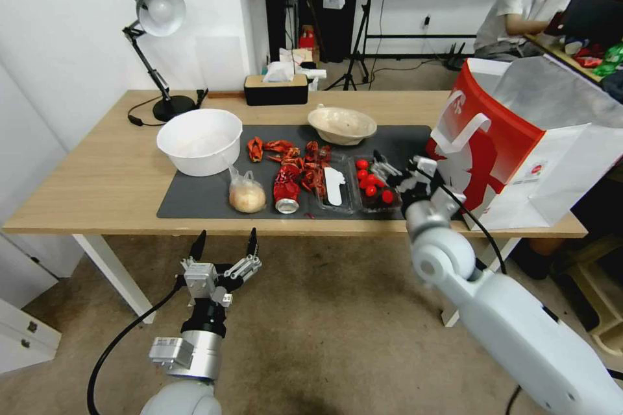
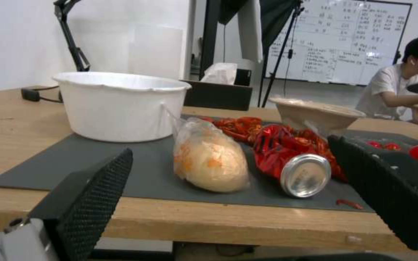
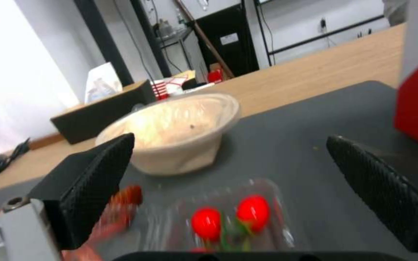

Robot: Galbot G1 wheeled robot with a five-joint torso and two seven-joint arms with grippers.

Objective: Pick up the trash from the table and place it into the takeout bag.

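Observation:
On the table [image 1: 97,175], a round bun in a clear bag [image 1: 247,196] and a crushed red can [image 1: 286,191] lie side by side near the front of the dark mat [image 1: 195,198]. A shallow beige bowl [image 1: 342,124] sits at the mat's back. The red and white takeout bag [image 1: 513,149] stands open at the table's right end. My left gripper [image 1: 224,243] hangs open below the front edge, facing the bun [image 2: 211,159] and can [image 2: 296,166]. My right gripper [image 1: 396,168] is open above the tomato tray, with the beige bowl [image 3: 180,127] beyond it.
A large white bowl [image 1: 200,141] stands at the mat's left. Red crayfish shells [image 1: 292,155] are scattered mid-mat. A clear tray of cherry tomatoes [image 1: 370,188] sits beside the bag. A desk lamp [image 1: 159,13] and a black tissue box [image 1: 276,87] line the far edge.

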